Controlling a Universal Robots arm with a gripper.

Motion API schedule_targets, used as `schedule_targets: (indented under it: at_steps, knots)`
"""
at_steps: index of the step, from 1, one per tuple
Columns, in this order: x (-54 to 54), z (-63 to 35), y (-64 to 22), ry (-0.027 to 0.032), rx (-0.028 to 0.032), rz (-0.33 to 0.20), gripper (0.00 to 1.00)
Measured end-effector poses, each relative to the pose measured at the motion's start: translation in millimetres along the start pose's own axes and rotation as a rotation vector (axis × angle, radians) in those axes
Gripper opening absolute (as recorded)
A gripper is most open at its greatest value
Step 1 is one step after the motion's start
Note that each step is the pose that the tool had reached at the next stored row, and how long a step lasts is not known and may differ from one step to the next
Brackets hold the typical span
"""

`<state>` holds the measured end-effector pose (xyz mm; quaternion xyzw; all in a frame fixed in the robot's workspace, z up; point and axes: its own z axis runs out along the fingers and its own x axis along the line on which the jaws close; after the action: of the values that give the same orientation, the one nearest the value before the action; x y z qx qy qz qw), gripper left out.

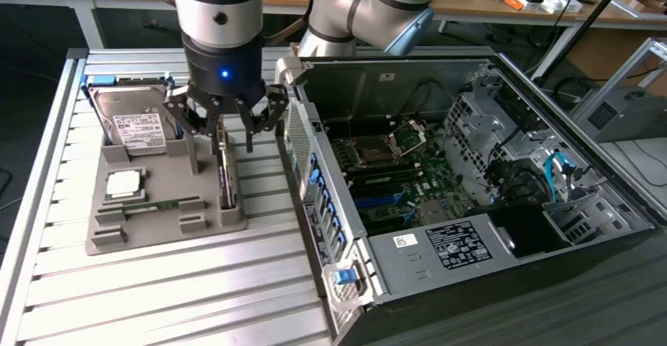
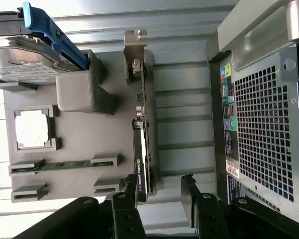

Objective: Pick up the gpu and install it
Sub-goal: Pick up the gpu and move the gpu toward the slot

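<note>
1. My claw [image 1: 226, 137] stands part open and holds nothing. It hangs over the grey moulded plastic tray [image 1: 156, 233] on the slatted aluminium tabletop [image 1: 156, 303].
2. The gpu [image 1: 225, 180], a thin green circuit-board card with a silver metal end bracket, stands on edge in a slot at the side of the tray nearest the open black-and-silver computer case [image 1: 325, 205].
3. Step in hand, as I judge it: getting set to grasp the card. To do it well, the card should sit midway between the fingers, which should be square to its flat faces and bear on board and cooler body evenly, so that it lifts straight out of the slot.
4. The wrist view gives me the card's [image 2: 141, 124] top edge end-on, with the bracket at the far end and a black cooler on one face. The near end lies between my fingers [image 2: 189, 191], closer to one than the other.
5. The exterior view gives me height: the fingertips are about level with the card's top edge, though I cannot tell whether they touch it. It also shows the case's bare motherboard [image 1: 401, 182] and the boxy silver hard drive [image 1: 136, 123] at the far end of the tray.
</note>
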<state>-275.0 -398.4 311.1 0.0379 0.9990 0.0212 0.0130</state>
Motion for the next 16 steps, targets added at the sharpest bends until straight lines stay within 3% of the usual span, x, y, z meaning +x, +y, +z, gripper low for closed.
schedule_targets:
  at_steps: [16]
  knots:
    - [0.6,10.9,4.1,-0.0002,0.0028,0.000,0.48]
